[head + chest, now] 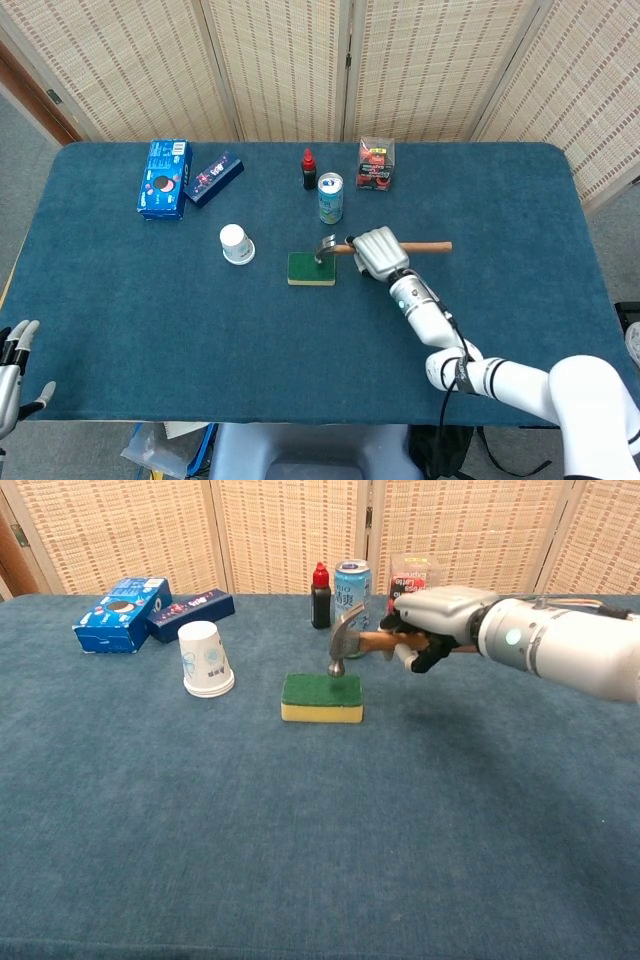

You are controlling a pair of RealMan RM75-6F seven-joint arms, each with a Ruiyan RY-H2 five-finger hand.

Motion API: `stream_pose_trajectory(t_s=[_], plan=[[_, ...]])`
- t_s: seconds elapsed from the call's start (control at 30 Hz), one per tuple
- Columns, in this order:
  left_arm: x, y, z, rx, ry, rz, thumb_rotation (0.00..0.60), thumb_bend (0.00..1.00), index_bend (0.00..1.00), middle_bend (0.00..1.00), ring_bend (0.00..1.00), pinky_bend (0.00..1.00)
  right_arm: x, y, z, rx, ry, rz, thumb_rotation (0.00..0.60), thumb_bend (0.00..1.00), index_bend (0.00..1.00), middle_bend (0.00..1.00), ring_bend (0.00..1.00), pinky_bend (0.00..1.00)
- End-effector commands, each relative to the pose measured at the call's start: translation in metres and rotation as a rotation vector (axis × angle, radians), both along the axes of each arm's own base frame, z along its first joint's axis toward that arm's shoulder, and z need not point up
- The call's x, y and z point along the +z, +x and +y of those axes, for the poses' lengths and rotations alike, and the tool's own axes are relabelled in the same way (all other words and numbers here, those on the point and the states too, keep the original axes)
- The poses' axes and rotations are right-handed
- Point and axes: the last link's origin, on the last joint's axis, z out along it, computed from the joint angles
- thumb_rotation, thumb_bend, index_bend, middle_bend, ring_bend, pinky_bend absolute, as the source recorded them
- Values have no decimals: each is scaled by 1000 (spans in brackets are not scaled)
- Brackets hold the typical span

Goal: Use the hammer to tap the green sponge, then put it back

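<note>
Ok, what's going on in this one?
The right hand grips a hammer by its wooden handle, with the metal head poised just above the green sponge, near its far edge. Whether it touches cannot be told. The left hand hangs open off the table's near left corner, holding nothing. An upturned paper cup stands to the left of the sponge.

Green-topped yellow sponge, teal table, white cup, blue box; beige woven screens
</note>
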Motion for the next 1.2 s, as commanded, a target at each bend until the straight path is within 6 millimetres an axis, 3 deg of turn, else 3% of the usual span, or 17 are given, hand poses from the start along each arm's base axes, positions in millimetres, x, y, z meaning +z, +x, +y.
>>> stream_pose_trajectory(t_s=[0.03, 0.3, 0.57, 0.7, 0.87, 1.0, 1.2], plan=[[0, 0, 0, 2, -4, 1, 600, 262, 0, 0, 0, 0, 22, -11, -1, -11, -44, -21, 600, 801, 622, 784, 743, 785], [-4, 6, 3, -19, -19, -2, 600, 262, 0, 0, 0, 0, 44, -61, 1, -124, -73, 5, 600, 775, 622, 755, 721, 785], [-6, 9, 2, -18, -24, -1, 600, 262, 0, 0, 0, 0, 31, -92, 2, -213, -41, -6, 600, 637, 598, 619, 559, 667], [-5, 8, 1, -9, -23, 1, 600, 262, 0, 0, 0, 0, 21, -99, 3, -237, -8, -19, 600, 477, 438, 490, 420, 558], [-4, 8, 1, -4, -19, 2, 600, 262, 0, 0, 0, 0, 22, -99, 3, -234, -5, -60, 600, 183, 152, 289, 185, 366], [-3, 9, 3, -6, -18, 1, 600, 262, 0, 0, 0, 0, 38, -99, 5, -204, -36, -95, 600, 146, 104, 253, 150, 324], [-1, 10, 8, -17, -17, 6, 600, 262, 0, 0, 0, 0, 82, -110, 25, -170, -122, -135, 600, 154, 104, 253, 150, 324]])
